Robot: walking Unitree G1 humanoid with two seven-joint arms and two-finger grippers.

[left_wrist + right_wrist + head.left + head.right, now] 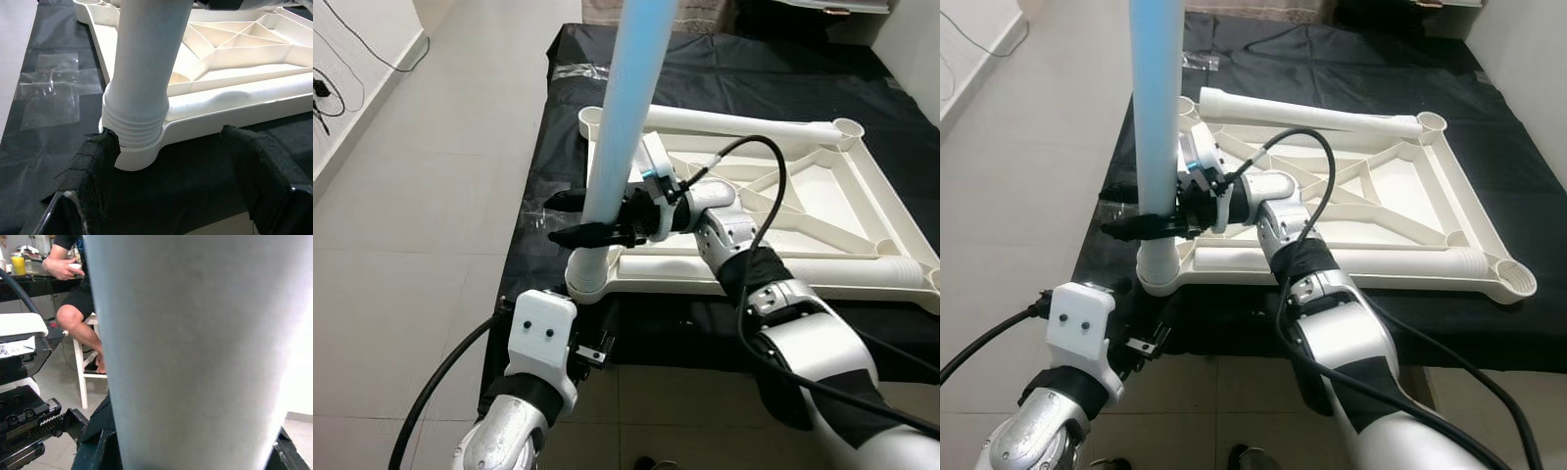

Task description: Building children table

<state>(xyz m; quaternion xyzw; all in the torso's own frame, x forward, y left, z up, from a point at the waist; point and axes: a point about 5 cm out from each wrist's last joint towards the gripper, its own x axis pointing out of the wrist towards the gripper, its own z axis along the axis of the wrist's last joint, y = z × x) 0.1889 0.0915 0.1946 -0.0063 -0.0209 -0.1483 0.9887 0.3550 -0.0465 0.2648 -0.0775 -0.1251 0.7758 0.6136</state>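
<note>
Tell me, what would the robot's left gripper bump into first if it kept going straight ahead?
Probably the threaded base of the pale blue table leg, where it stands in the white tabletop's corner socket. The left gripper points right at it, fingers open to either side, though the gap left is hard to judge.

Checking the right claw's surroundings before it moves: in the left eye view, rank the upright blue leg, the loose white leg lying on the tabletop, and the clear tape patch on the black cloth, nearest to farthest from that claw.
1. Upright blue leg: gripped between the right claw fingers.
2. Loose white leg: lying along the upturned tabletop's far edge.
3. Clear tape patch: on the black cloth, beyond that edge, leftward.
</note>
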